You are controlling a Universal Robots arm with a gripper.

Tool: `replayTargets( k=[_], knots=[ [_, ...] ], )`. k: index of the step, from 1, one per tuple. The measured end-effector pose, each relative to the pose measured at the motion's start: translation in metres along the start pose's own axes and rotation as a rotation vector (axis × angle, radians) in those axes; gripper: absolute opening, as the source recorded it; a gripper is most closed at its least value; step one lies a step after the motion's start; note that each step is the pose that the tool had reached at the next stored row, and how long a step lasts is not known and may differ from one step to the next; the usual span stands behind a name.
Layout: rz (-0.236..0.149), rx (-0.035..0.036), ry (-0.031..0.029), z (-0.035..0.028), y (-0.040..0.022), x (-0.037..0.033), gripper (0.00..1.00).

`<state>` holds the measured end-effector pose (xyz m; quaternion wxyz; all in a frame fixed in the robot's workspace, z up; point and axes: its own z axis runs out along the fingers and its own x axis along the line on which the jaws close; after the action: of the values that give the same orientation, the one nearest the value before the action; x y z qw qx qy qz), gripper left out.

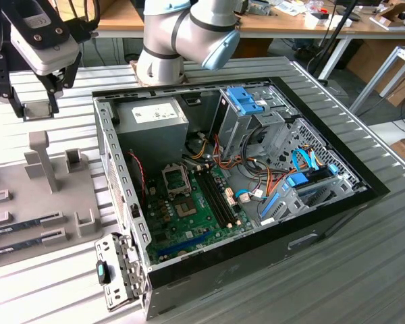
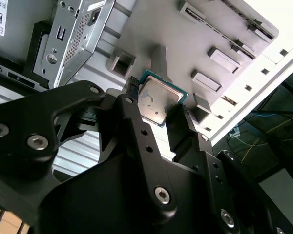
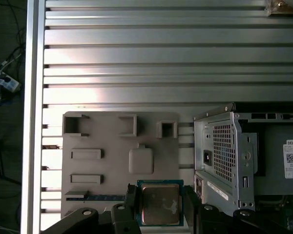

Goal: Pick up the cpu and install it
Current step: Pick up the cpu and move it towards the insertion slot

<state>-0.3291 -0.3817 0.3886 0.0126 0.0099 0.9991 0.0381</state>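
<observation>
Ribbed aluminium table (image 3: 161, 63) lies under everything, with a grey parts tray (image 3: 117, 141) set on it. An open computer case (image 1: 256, 246) stands just beside the tray, to the exterior view's right. The gripper (image 2: 156, 105) is clenched on the cpu (image 3: 159, 204). In both wrist views the chip is pinched by two opposite edges between the black fingers (image 2: 178, 124). Its silver top is turned toward the cameras and its green rim shows at the free sides.

In the exterior view the arm's head is seen high over the tray. The chip is therefore judged to be lifted off the tray and hanging above it. It is well apart from the metal-framed socket (image 1: 175, 177) on the green board (image 1: 196, 216) inside the case.

The step in hand is judged to be the carry. It is done well if the grasp is confined to the edges, with no more squeeze than is needed, since a thin chip is easily flexed or flicked out sideways. In the first wrist view the chip appears level and square between the fingers. That attitude should be held, so that the underside is never dragged across the tray's upright posts (image 2: 158, 61) or the case's perforated bracket (image 3: 224, 151). Slow, smooth travel is advised, because the hold is by friction on narrow edges. Whether the chip's corner mark is matched to the socket cannot be told.
</observation>
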Motion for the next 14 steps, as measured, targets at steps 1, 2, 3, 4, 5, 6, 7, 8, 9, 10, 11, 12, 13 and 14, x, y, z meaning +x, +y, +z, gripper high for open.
replayTargets(
  k=[1,2,3,4,5,6,7,8,9,10,11,12,13,14],
  knots=[
    [0.000,0.0000,0.0000,0.0000,0.0000,-0.0010,0.47],
    [0.000,0.0000,0.0000,0.0000,0.0000,-0.0019,0.47],
    [0.000,0.0000,0.0000,0.0001,0.0001,-0.0027,0.47],
    [0.000,0.0000,0.0000,0.0001,0.0001,-0.0035,0.47],
    [0.000,-0.0001,0.0000,0.0001,0.0001,-0.0045,0.47],
    [0.000,0.0000,0.0000,0.0001,0.0001,-0.0054,0.47],
    [0.000,0.0000,0.0001,0.0002,0.0001,-0.0069,0.47],
    [0.000,0.0000,0.0000,0.0002,0.0002,-0.0083,0.47],
    [0.000,0.0000,0.0000,0.0003,0.0002,-0.0095,0.47],
    [0.000,0.0000,0.0000,0.0002,0.0002,-0.0103,0.47],
    [0.000,0.0000,0.0000,0.0003,0.0002,-0.0120,0.47],
    [0.000,0.0000,0.0001,0.0003,0.0003,-0.0135,0.47],
    [0.000,0.0000,0.0001,0.0003,0.0003,-0.0149,0.47],
    [0.000,0.0000,0.0000,0.0004,0.0003,-0.0158,0.47]
  ],
)
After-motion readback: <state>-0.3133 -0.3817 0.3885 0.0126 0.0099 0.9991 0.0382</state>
